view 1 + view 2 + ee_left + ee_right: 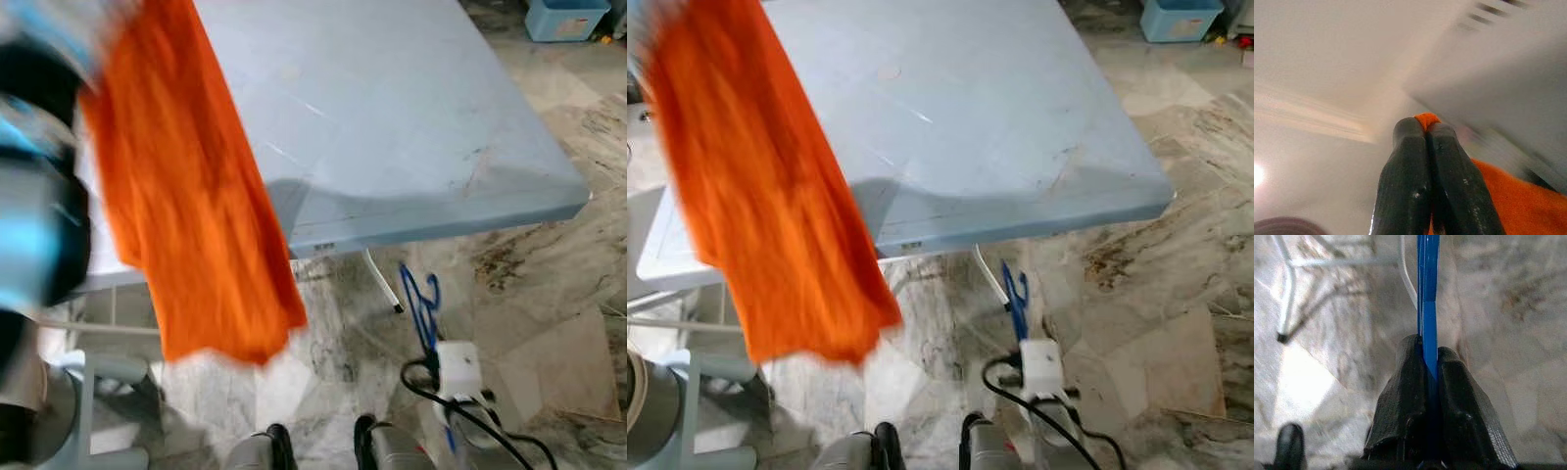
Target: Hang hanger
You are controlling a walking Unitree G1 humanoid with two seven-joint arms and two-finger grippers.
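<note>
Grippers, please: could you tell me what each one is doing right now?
Left gripper: shut on the orange cloth.
Right gripper: shut on the blue hanger.

Orange cloth [196, 196] blurred, top cut off; covers table's [411, 108] left

A pale blue-grey counter [411, 108] occupies the upper centre of the head views, its top scuffed and scratched, with a dark smudge near the right edge. White metal legs [1286, 293] stand beneath it on a marbled stone floor [549, 323] with brown veining. A light blue plastic bin [565, 18] sits on the floor at the far upper right, well apart from the counter. At lower left stands a light grey frame [700, 411] with a rounded metallic vessel [649, 406] beside it; detail there is blurred. A pale ceiling [1327, 54] shows in the left wrist view.
</note>
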